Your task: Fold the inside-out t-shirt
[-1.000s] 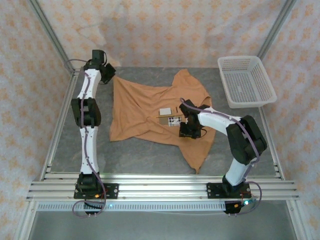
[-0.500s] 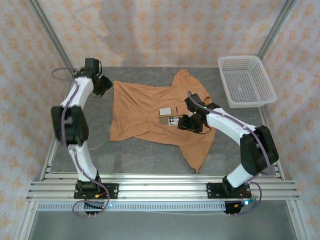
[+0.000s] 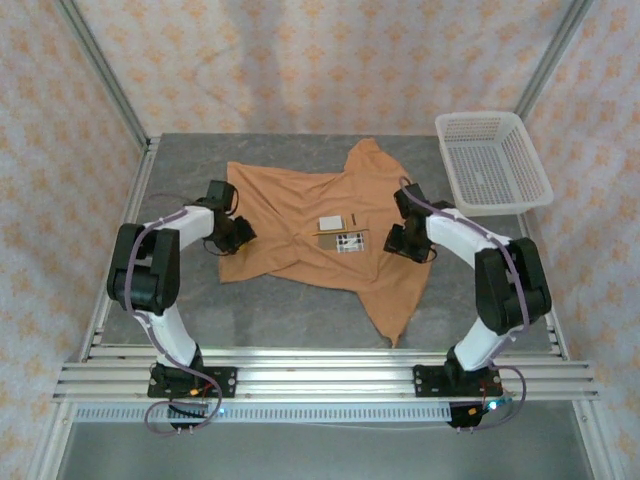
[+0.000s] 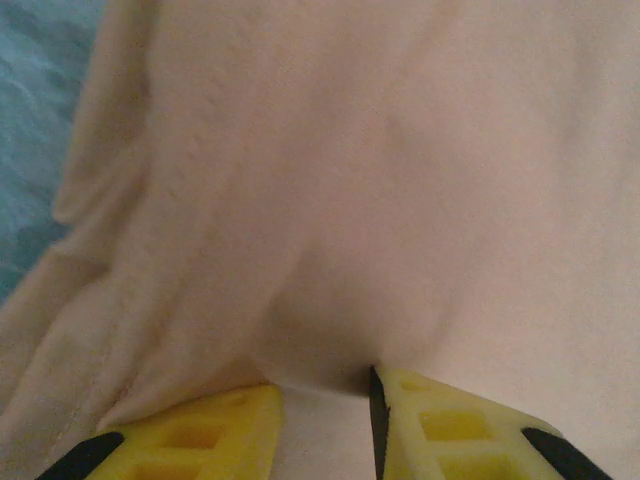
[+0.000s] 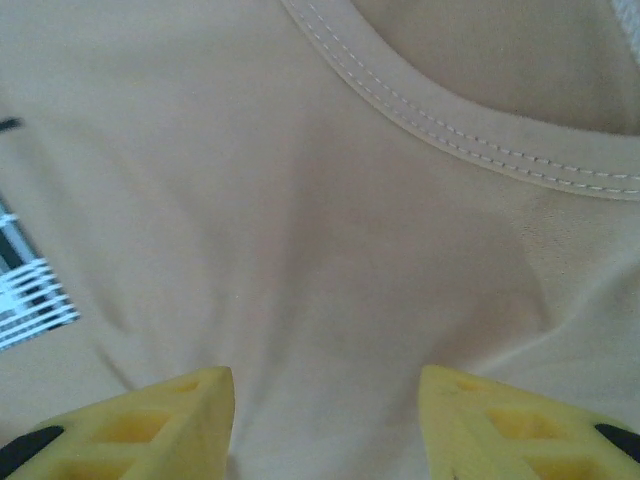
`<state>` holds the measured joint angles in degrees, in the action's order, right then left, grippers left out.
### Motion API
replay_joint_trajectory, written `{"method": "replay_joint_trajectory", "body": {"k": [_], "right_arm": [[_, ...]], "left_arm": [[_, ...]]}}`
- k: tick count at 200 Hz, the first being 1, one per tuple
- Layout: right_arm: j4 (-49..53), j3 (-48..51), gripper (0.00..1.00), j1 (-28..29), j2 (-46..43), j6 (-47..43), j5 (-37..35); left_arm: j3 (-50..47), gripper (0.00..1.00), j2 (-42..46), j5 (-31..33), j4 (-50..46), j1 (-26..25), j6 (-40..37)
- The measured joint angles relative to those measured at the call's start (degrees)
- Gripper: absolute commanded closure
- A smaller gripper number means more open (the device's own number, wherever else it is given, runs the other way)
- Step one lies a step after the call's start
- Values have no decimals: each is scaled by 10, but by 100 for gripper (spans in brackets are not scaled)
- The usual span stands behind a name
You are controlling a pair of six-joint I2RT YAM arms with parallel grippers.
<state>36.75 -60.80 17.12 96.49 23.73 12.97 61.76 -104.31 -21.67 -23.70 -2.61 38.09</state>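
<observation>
On the grey table (image 3: 300,315) the inside-out t-shirt (image 3: 300,210) lies sprawled. My left gripper (image 4: 322,388) sits at its nine o'clock edge, my right gripper (image 5: 328,385) at three o'clock. Both are part-open, holding nothing, so a shallow pinch could catch one layer.

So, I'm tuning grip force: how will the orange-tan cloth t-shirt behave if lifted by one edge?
Probably floppy: the orange-tan cloth t-shirt lies in soft folds and wrinkles, so a lifted edge would likely sag and drape. It looks thin, so probably light; the rest may drag over the grey table.
</observation>
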Motion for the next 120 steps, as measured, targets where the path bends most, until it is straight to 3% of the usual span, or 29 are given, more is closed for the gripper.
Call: {"method": "replay_joint_trajectory", "body": {"k": [23, 70, 98, 120], "right_arm": [[-4, -4, 49, -10, 52, -2, -13], [11, -131, 51, -16, 141, -24, -63], [20, -171, 50, -18, 162, -42, -74], [39, -171, 50, -15, 141, -48, -68]], "left_arm": [[68, 68, -49, 3, -3, 34, -18], [196, 63, -122, 47, -56, 61, -68], [182, 62, -79, 64, -87, 56, -82], [126, 67, 31, 87, -105, 54, -82]]}}
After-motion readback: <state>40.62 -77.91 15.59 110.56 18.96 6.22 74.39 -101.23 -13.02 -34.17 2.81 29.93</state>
